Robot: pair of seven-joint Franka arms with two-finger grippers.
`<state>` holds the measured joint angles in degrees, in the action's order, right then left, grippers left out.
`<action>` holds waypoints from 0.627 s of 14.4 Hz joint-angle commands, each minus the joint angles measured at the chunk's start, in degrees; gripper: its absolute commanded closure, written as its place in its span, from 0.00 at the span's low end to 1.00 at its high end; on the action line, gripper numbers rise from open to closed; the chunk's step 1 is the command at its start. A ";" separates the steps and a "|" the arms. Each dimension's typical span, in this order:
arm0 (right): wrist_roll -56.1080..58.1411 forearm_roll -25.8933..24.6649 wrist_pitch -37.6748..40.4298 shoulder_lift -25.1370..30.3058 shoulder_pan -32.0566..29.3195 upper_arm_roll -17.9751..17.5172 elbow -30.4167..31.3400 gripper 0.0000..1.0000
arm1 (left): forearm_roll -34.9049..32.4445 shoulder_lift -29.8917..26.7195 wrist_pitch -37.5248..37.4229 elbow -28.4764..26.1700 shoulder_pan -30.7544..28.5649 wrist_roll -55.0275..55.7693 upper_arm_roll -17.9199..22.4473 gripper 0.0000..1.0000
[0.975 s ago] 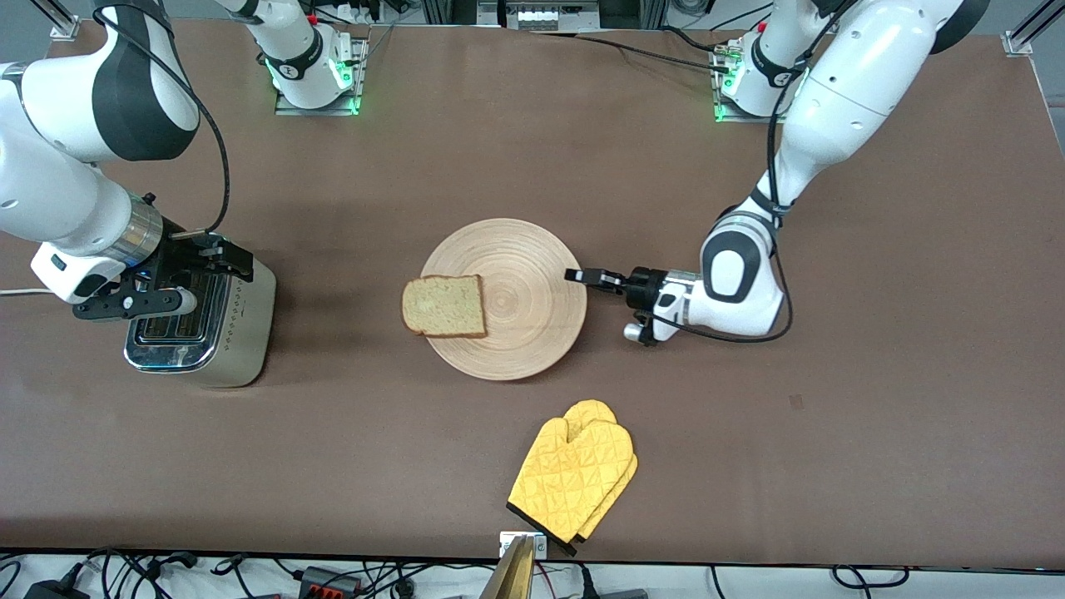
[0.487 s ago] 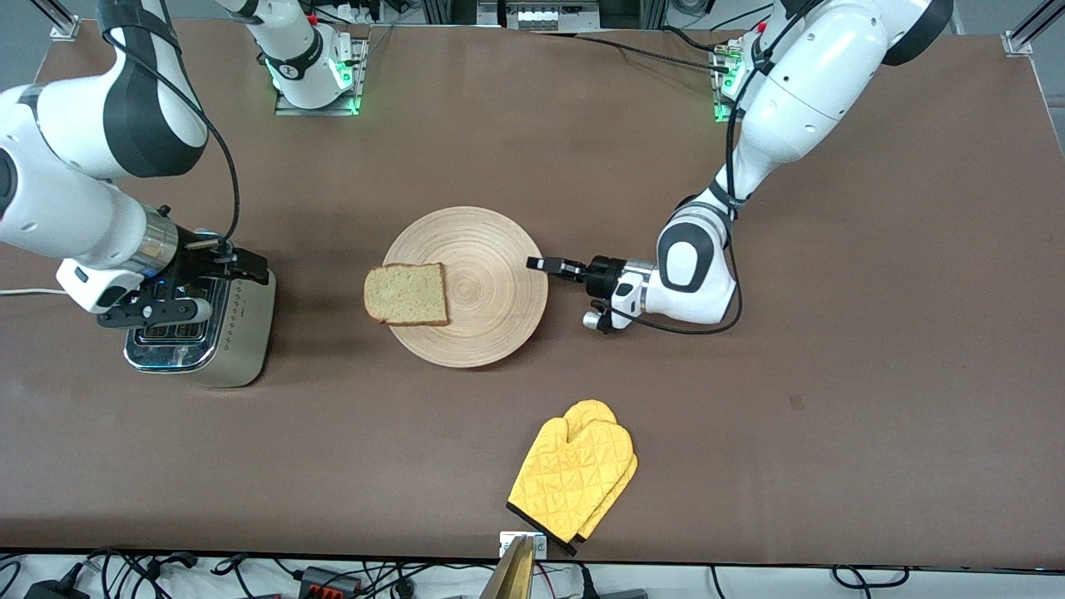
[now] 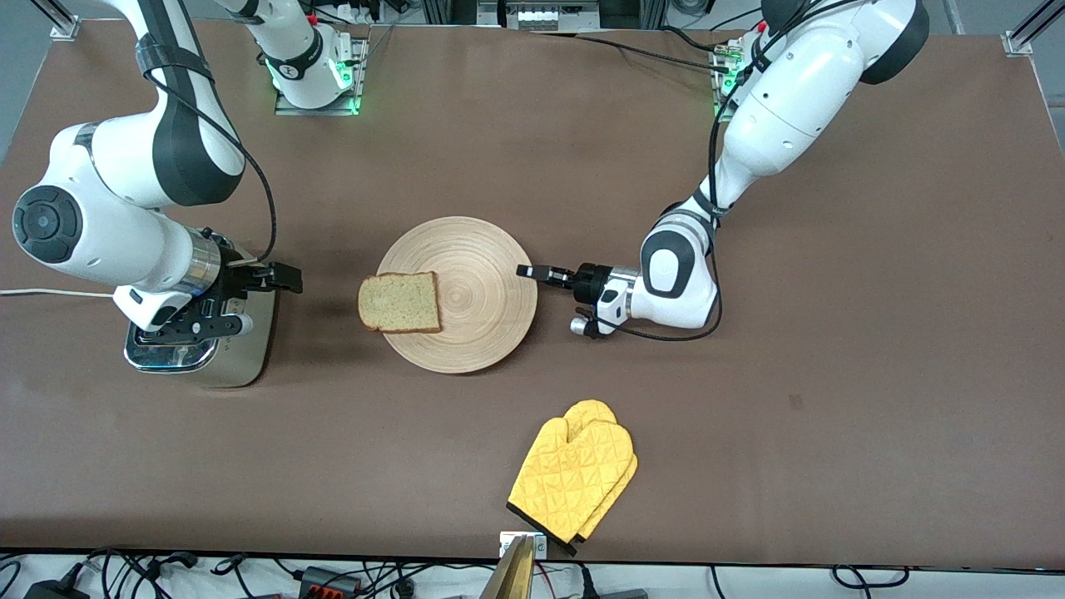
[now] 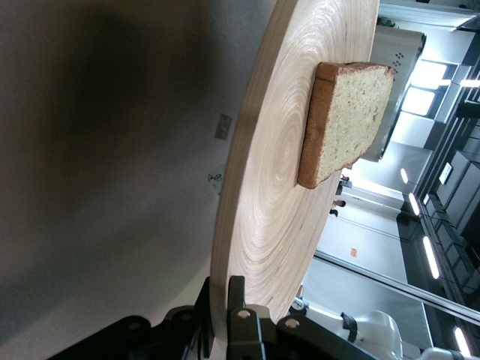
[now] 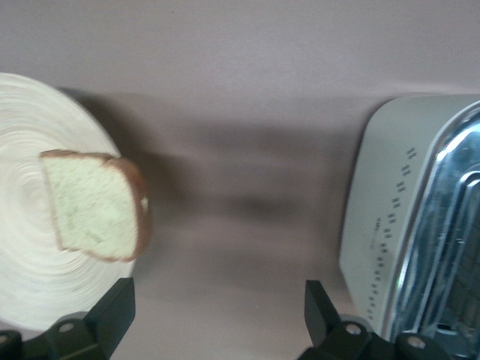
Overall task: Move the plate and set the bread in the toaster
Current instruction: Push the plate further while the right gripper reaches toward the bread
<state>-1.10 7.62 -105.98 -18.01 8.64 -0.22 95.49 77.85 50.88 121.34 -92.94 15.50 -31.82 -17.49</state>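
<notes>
Toaster [image 3: 202, 345]: chrome-topped, cream-sided, stood on the table [image 3: 874, 349] at the right arm's end; a row of small dots is seen on its side in the right wrist view [image 5: 390, 232]. A white cord [image 3: 50, 293] is run from it toward the table edge.

Right gripper [image 3: 250, 287]: held over the toaster's top and its side toward the plate, with the jaws spread wide and nothing between them. In the right wrist view both fingertips [image 5: 112, 307] are seen apart, bare table between them, the toaster beside one and the plate beside the other.

Bread [image 3: 399, 302]: one brown slice with a darker crust, laid on the plate at the rim toward the right gripper, one edge overhanging that rim. It is well apart from both grippers.

Plate [image 3: 474, 249]: round, pale wood with ring grain, placed between the two grippers. Its rim toward the left arm's end is clamped by the left gripper.

Left gripper [image 3: 532, 272]: clenched on the plate's rim, the fingers lying level with the table. In the left wrist view the plate edge [image 4: 247, 225] is seen passing between the finger bases, the bread [image 4: 341, 120] lying toward the other rim.

Oven mitt [image 3: 574, 470]: yellow, quilted, laid nearer the front camera than the left gripper and the plate, touched by nothing.
</notes>
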 commanded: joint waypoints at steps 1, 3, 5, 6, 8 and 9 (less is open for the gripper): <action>-0.49 1.34 -1.07 -0.71 0.24 0.04 -0.04 0.00 | 1.25 0.80 1.00 2.24 0.93 -1.31 0.17 1.00; -0.49 1.43 -1.07 -0.97 0.41 0.04 -0.04 0.00 | 1.51 0.98 1.00 2.24 0.67 -1.23 0.17 1.00; -0.49 1.43 -1.16 -1.15 0.50 0.04 -0.04 0.00 | 0.81 0.72 0.04 1.54 -1.78 -1.14 0.44 1.00; -0.49 1.43 -1.16 -1.41 0.50 0.04 -0.04 0.00 | 0.55 0.63 -0.66 1.27 -2.05 -1.23 0.52 1.00; -0.49 1.43 -1.68 -1.50 0.50 0.04 -0.04 0.00 | -0.85 0.63 -1.72 0.48 -2.84 -2.18 0.53 1.00; -0.57 1.43 -1.95 -2.02 0.59 0.04 -0.04 0.00 | -1.29 0.80 -1.81 -0.13 -3.20 -3.93 0.53 1.00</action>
<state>-1.10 8.22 -106.93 -19.39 8.92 -0.22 95.49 77.21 51.69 121.80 -92.46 13.55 -32.28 -16.49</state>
